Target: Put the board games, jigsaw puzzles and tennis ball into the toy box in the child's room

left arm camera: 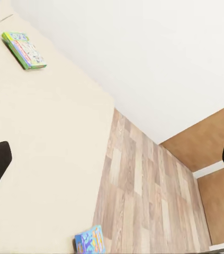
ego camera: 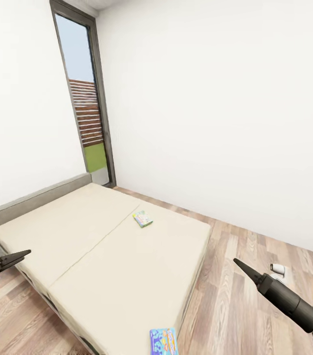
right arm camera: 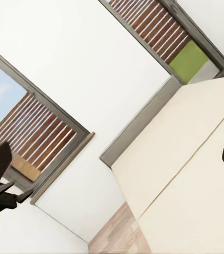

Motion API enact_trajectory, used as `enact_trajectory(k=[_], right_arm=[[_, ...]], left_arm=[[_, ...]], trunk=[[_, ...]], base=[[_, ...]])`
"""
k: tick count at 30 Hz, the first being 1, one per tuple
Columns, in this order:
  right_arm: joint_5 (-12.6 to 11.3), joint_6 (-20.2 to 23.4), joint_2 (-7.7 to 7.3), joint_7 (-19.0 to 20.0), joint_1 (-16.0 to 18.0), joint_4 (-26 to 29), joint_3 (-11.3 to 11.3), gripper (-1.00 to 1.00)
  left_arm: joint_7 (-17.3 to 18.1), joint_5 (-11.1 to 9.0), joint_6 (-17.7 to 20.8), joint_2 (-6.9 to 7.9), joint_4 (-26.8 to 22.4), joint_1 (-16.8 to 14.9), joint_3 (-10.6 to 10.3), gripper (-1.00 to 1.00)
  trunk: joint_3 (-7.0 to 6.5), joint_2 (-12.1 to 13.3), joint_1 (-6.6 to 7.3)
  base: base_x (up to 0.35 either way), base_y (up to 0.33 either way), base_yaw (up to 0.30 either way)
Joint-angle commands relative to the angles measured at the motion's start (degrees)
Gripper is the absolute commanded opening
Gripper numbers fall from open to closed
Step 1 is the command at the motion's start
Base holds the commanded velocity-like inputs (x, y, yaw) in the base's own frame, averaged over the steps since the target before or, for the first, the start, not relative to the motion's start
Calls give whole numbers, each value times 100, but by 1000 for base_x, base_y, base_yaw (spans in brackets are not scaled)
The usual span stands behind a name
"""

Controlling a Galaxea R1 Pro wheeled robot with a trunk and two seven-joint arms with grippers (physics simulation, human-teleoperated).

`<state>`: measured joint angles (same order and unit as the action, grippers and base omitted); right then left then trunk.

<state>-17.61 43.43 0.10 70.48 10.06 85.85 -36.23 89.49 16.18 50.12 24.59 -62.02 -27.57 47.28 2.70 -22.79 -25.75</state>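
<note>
Facing the bed [ego camera: 102, 246] from its foot, I am lining myself up for the first pickup, with both arms raised ahead of me and nothing held in either. In the head view my left gripper [ego camera: 20, 256] is showing its two fingers as a narrow fork with a small gap, while its own wrist camera is showing the fingers at opposite edges of the picture, so I am reading it as apart; my right gripper [ego camera: 240, 265] is showing as a single dark point from the head, yet its wrist camera is likewise showing the fingers set wide, so I am taking that one as apart too. Two of the board games are lying flat on the mattress: the pale green-edged box [ego camera: 142, 218] near the middle, well beyond my reach from here, and the blue box [ego camera: 163, 341] at the near corner, close to the edge and between my two arms. I am judging the blue one the sensible first target, since it needs little travel. To do it well I should be rolling closer and bending the trunk, then bringing the fingers down across the box's short side near the mattress edge. The toy box and table are somewhere out of sight, so carrying will mean turning round
</note>
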Motion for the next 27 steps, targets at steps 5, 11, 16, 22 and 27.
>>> enact_trajectory(k=[5,11,16,22,27], right_arm=[[-15,42,-1,10,5,2,-7,100],[-15,42,-2,10,5,4,-7,100],[-15,43,0,10,5,3,-7,100],[-15,43,-1,10,5,2,-7,100],[-15,43,-1,10,5,2,-7,100]], left_arm=[[51,61,60,-5,-3,-11,9,100],[51,61,60,-2,-3,-11,9,100],[51,61,60,1,-3,-11,9,100],[51,61,60,-3,-3,-11,9,100],[51,61,60,0,-3,-11,9,100]], trunk=[[14,-14,-4],[14,-14,-4],[14,-14,-4],[14,-14,-4],[14,-14,-4]], base=[[0,-1,289],[0,0,289],[0,0,289],[0,0,289],[0,-23,289]])
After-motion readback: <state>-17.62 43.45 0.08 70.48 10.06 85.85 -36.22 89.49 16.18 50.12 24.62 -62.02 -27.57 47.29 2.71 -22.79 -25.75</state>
